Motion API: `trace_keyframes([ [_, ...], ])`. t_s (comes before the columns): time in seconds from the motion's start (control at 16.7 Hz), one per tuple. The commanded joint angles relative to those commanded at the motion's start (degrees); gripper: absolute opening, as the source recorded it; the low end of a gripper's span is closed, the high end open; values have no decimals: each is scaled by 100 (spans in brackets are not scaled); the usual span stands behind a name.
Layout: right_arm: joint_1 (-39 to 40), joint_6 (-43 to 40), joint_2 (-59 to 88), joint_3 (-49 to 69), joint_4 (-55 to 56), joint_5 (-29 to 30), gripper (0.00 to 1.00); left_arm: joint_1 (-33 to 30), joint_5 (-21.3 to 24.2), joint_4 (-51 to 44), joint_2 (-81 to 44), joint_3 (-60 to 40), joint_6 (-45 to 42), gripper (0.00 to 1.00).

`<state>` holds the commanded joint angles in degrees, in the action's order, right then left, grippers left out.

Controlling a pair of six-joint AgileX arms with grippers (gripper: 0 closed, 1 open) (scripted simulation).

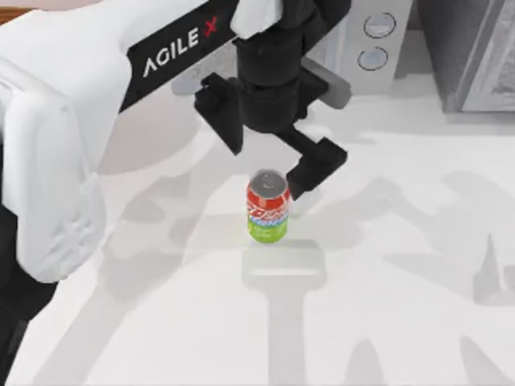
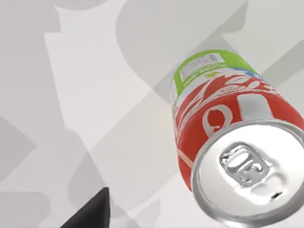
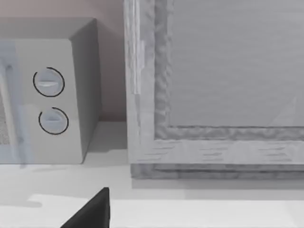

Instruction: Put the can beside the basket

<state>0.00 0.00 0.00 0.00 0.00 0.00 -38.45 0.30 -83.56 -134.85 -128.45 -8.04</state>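
Note:
The can (image 1: pixel 268 207) stands upright on the white table near the middle, with a silver top, a red band and a green lower part. From the left wrist view I look down on the can (image 2: pixel 228 142) and its pull tab. My left gripper (image 1: pixel 272 145) hangs open just above and behind it. One dark finger (image 1: pixel 318 166) reaches close to the can's rim and the other finger (image 1: pixel 220 108) stands far off to the left. Nothing is held. The basket is out of view. A dark part of my right gripper (image 3: pixel 90 213) faces the back wall.
A grey microwave (image 1: pixel 374 40) with two round knobs (image 3: pixel 50 99) stands at the back. To its right stands a grey framed cabinet (image 1: pixel 475 56), close in the right wrist view (image 3: pixel 213 95). Arm shadows lie over the open table (image 1: pixel 386 322) around the can.

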Motion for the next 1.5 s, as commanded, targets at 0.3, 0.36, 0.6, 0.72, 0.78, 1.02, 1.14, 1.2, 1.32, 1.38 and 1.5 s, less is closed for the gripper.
trace_keyframes([
  [0.3,0,0,0,0,0,0,100,-18,3,586,11,608,-11,100],
  [0.36,0,0,0,0,0,0,100,-19,3,784,12,809,-9,100],
  [0.6,0,0,0,0,0,0,100,-27,4,1355,3,1371,-3,100],
  [0.72,0,0,0,0,0,0,100,-27,4,1363,2,1378,-3,100],
  [0.78,0,0,0,0,0,0,100,-27,4,1363,2,1378,-3,100],
  [1.02,0,0,0,0,0,0,100,-27,4,1363,2,1378,-3,77],
  [1.14,0,0,0,0,0,0,100,-27,4,1363,2,1378,-3,62],
  [1.2,0,0,0,0,0,0,100,-27,4,1363,2,1378,-3,55],
  [1.32,0,0,0,0,0,0,100,-27,4,1363,2,1378,-3,40],
  [1.38,0,0,0,0,0,0,100,-27,4,1363,2,1378,-3,32],
  [1.5,0,0,0,0,0,0,100,-27,4,1363,2,1378,-3,17],
])
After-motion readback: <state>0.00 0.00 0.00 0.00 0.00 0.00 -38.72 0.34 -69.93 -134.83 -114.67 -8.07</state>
